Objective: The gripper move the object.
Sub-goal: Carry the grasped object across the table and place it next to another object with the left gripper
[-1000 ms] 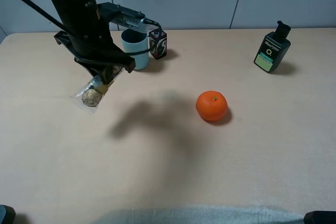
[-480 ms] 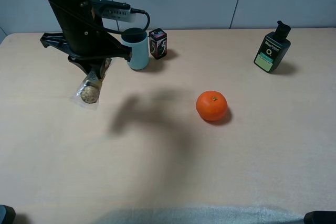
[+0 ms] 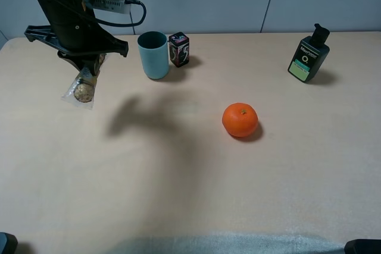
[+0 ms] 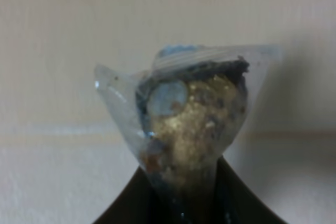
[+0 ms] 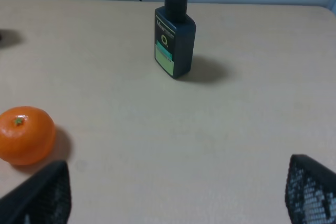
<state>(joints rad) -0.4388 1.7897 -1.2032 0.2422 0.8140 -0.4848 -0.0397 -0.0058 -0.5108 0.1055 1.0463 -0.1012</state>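
Above the tabletop's (image 3: 178,182) far left, the left tool (image 3: 89,62) was clamped shut around the middle of the bar (image 3: 81,85). It hung clear, long axis nearer level, one end pointing toward the front. A cup (image 3: 153,55) and box (image 3: 179,49) stood nearby to its right, an orange (image 3: 240,119) and bottle (image 3: 308,55) well apart. The right tool (image 5: 173,192) gaped open, empty.
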